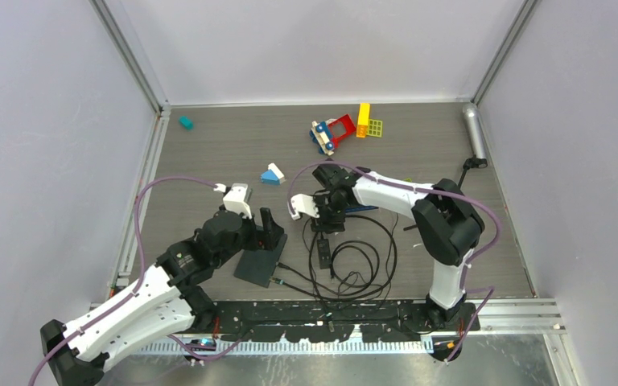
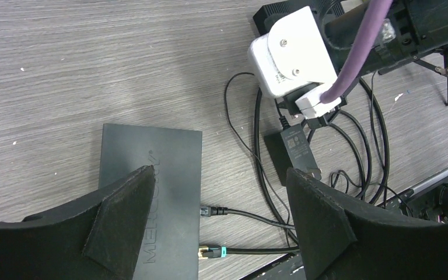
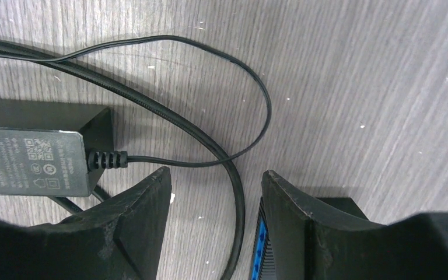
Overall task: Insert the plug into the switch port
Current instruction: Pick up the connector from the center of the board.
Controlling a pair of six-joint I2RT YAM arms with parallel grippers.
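Status: looks close to done, or done. The switch (image 2: 151, 169) lies flat right below the left claw (image 2: 219, 181), with one corner hidden under a finger. Two plugs sit at its edge, in the gap between that claw's fingers: a black plug (image 2: 212, 211) and a teal-collared plug (image 2: 210, 252). Both look seated in ports, but the port face isn't visible from above, so full seating can't be confirmed. My read: the insertion is made, and what's left is a check and backing off. If either plug is only butted against the housing, it needs a push.

Left claw: wide, nothing in it, hovers over the switch edge. Right claw (image 3: 216, 178): fingers apart, holds nothing. A thin cord (image 3: 251, 99) runs on the table under its gap. The power adapter (image 3: 29, 160) lies just off to one side of the right claw. A blue-edged box (image 3: 259, 245) sits partly under its other finger; can't tell what it is.

Surface: grey wood-grain table (image 1: 209, 145), a few white specks, flat and matte. Loose cable loops (image 1: 366, 277) pile up on the near side of both claws, a snag risk on retreat. Toy blocks (image 1: 342, 129) sit well away on the far side of the claws. Room: plain pale walls (image 1: 48, 121) on three sides, aluminium corner posts (image 1: 133, 60), even light.
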